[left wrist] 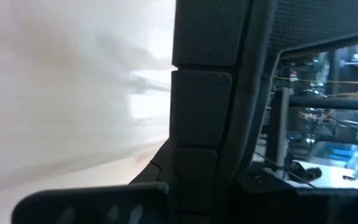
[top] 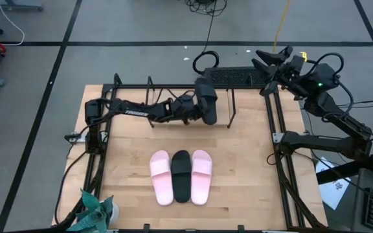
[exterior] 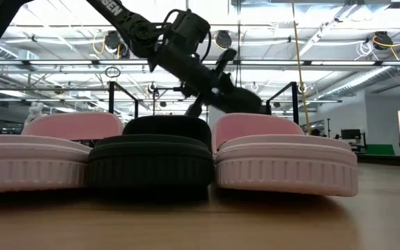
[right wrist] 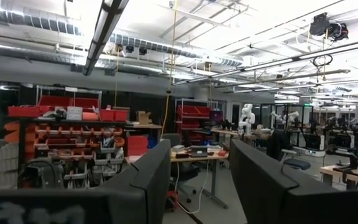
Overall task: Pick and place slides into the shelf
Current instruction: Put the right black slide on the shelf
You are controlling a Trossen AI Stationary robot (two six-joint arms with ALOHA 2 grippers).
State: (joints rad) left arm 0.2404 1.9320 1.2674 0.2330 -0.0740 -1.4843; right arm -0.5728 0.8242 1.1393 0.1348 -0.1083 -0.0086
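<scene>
Three slides [top: 181, 176], two pink flanking one black, lie together on the surface while our left claw [top: 207, 111], closed on the fourth, black slide [top: 206, 100], carries it at the shelf [top: 232, 97]; next comes lowering and release, our right claw [top: 274, 59] waiting open.

A black slide [left wrist: 204, 93] fills the middle, its textured sole close against the lens, pale wooden surface [left wrist: 61, 93] blurred on one side, the shelf's thin black rods [left wrist: 328, 102] on the other.
</scene>
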